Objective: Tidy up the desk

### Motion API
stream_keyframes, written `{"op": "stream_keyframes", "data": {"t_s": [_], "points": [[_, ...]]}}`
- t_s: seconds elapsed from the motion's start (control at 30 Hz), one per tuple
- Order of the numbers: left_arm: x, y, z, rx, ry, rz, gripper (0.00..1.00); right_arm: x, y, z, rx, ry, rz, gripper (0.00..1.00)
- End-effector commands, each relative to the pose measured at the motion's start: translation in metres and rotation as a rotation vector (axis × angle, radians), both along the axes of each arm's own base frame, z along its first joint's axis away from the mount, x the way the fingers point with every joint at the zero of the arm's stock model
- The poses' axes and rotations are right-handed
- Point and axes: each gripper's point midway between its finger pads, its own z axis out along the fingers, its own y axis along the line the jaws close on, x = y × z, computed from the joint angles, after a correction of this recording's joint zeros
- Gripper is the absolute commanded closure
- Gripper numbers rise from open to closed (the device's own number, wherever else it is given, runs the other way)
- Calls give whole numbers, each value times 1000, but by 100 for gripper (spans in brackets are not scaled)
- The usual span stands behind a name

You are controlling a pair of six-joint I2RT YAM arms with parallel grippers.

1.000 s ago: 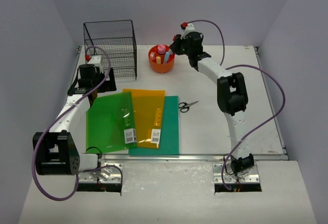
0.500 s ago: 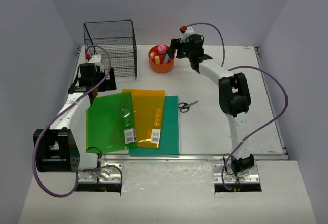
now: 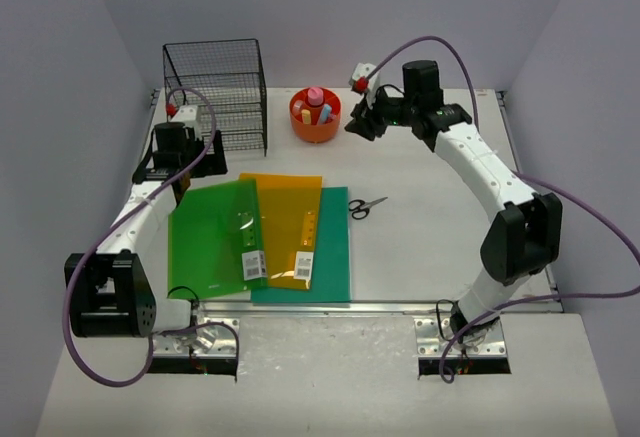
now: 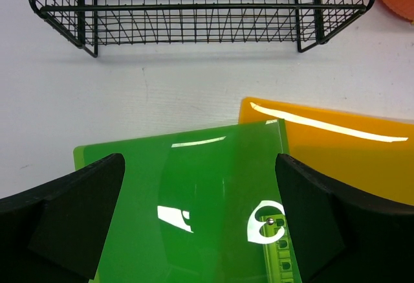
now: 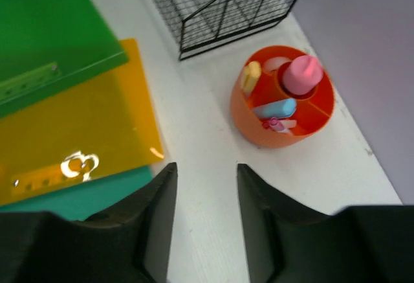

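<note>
Both hands empty over the white bench (image 3: 430, 257), which fills the space between the grey walls.
My left hand (image 4: 199, 173) hangs spread wide above the green folder (image 3: 215, 232), with the wire basket (image 3: 215, 92) just beyond. The orange folder (image 3: 290, 222) overlaps the teal folder (image 3: 338, 257) (scissors (image 3: 366, 205) lie apart). My right hand (image 5: 206, 173), fingers narrowly parted, hovers near the orange pot (image 3: 315, 119).

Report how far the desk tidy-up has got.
Done: small items stand in the orange caddy. In hand: nothing; the left end effector is open over the green folder, the right end effector open near the caddy. Left: that folder, the amber folder, the teal folder and the scissors lie on the desk, outside the wire rack.
</note>
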Motion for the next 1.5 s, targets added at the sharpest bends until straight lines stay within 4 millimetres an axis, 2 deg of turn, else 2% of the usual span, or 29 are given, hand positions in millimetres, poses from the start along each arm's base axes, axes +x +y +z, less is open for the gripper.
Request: {"op": "stream_keyframes", "data": {"t_s": [0.0,0.03,0.1,0.13,0.17,0.37,0.6,0.77,1.07,1.23,1.47], "points": [[2,0,29,-6,-97,7,0,-89,-5,-70,-295,190,375,67],[0,0,29,-9,-94,9,0,-98,-4,-78,-334,191,409,72],[-3,0,31,-12,-100,9,0,-110,-8,-94,-395,180,447,77],[-5,-1,31,-16,-100,12,0,-120,-15,-116,-470,176,466,80],[-7,-1,29,-22,-97,14,0,-124,-16,-127,-507,160,480,82],[-16,-2,31,-29,-112,19,0,-122,-23,-178,-631,226,463,86],[-27,-3,28,-31,-115,24,0,-102,-17,-200,-688,177,409,86],[-31,-3,26,-28,-111,23,0,-102,-17,-212,-731,176,430,87],[-31,-2,25,-24,-113,26,0,-102,-13,-232,-774,157,454,81],[-31,-1,25,-19,-114,23,0,-97,-14,-238,-801,124,484,78],[-34,-2,20,-15,-103,15,0,-95,-15,-236,-828,94,551,71]]}}
